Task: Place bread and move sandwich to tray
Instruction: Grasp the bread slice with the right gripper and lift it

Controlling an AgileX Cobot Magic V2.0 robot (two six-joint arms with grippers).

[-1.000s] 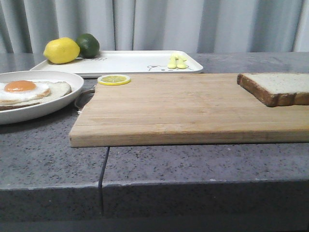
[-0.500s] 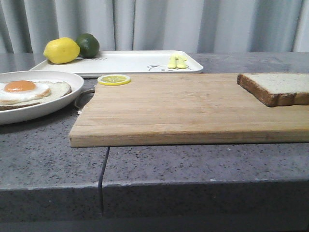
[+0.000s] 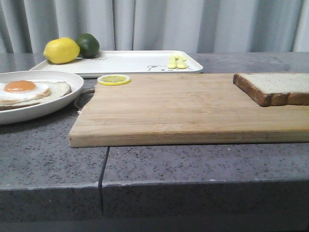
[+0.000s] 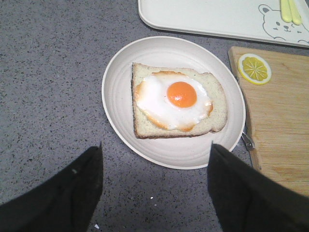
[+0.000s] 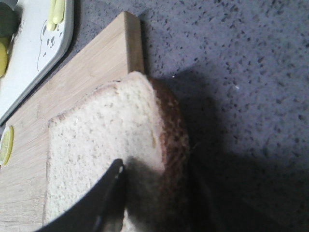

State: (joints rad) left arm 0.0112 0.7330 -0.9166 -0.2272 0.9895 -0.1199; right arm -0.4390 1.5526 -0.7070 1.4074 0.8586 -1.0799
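Observation:
The bread (image 3: 275, 87), a thick slice with a dark crust, is at the right end of the wooden cutting board (image 3: 183, 111). In the right wrist view my right gripper (image 5: 154, 193) is shut on the bread (image 5: 106, 140): one finger lies on its top face and the other is in shadow by the crust. The sandwich (image 3: 26, 91), toast with a fried egg, lies on the round white plate (image 3: 58, 104) at the left. My left gripper (image 4: 155, 150) hangs open and empty above the counter just short of the plate (image 4: 120, 82) and sandwich (image 4: 176, 101). The white tray (image 3: 130, 63) lies behind. Neither gripper shows in the front view.
A lemon (image 3: 61, 50) and a lime (image 3: 88, 45) sit on the tray's left end, and yellow utensils (image 3: 176, 61) on its right. A lemon slice (image 3: 114, 79) lies on the board's far left corner. A metal utensil (image 4: 247, 141) lies between plate and board.
The bread has shifted slightly left. The plate, sandwich and tray have not moved.

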